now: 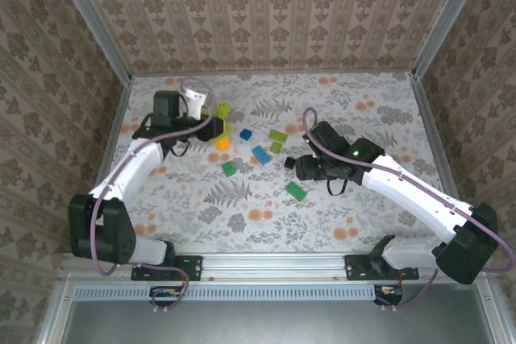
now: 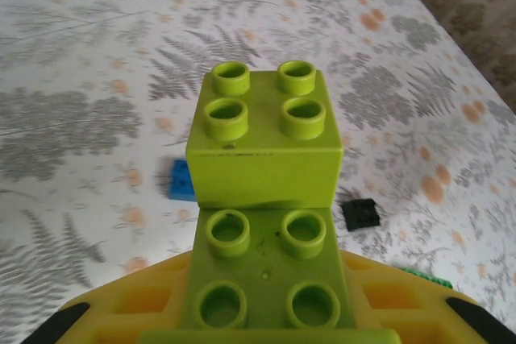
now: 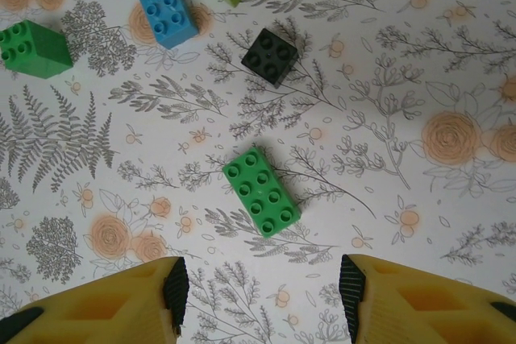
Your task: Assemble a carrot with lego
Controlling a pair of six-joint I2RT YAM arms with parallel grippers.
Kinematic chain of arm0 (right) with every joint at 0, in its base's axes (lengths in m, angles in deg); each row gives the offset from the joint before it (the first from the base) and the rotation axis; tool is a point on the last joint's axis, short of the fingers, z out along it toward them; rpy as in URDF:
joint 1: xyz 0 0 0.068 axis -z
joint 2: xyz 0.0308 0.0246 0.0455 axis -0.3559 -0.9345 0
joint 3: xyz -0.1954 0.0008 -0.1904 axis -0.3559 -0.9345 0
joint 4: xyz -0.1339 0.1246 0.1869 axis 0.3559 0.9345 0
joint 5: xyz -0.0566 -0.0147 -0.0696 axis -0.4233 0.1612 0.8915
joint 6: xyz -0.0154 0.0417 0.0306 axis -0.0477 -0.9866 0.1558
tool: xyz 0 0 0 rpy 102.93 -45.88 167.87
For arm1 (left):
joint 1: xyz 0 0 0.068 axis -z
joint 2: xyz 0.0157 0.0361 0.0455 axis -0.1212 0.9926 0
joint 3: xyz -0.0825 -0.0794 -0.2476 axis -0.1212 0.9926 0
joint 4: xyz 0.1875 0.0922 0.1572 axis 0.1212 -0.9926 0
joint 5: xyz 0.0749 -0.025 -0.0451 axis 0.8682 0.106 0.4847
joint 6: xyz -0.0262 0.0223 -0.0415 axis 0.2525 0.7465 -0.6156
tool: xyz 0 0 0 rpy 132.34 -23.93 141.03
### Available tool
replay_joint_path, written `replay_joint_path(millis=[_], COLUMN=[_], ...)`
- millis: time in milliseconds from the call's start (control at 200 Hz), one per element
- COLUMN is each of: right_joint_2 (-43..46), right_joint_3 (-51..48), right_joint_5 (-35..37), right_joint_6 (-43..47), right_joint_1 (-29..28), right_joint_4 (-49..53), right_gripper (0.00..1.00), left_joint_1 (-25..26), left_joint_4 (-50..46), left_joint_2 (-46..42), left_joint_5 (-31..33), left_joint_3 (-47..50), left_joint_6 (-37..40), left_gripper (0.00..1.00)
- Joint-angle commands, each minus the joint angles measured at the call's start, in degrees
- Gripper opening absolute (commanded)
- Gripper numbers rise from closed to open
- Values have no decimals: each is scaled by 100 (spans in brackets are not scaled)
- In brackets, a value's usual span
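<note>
Your left hand is clamping the light green lego stack, well apart from the dark green brick on the table. Your right hand is hanging with its jaws apart near that dark green brick. The black brick and blue brick are lying beyond it.

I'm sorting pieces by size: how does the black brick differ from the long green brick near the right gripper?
The black brick is square, two studs by two; the green brick is oblong, two by four. The green brick lies closer to the open right gripper, the black brick farther off. Both lie loose, studs up, on the table.
</note>
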Motion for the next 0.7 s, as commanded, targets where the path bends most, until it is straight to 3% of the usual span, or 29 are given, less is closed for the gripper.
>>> replay_joint_path(millis=[0,280,695], right_joint_2=[74,-514,-426], right_joint_3=[-177,-46,-384], right_joint_5=[-218,-558,-577], right_joint_6=[182,506,483], right_joint_1=[27,-2,-48], right_joint_4=[-308,-459,-650], right_gripper=[55,54,54], left_joint_1=[-372,-760,-894], left_joint_4=[-1335,-2403,-3308], left_joint_2=[424,2140,4388], left_joint_5=[198,521,541], left_joint_3=[-756,-2438,-4386], left_joint_6=[143,459,695], left_gripper=[30,30,30])
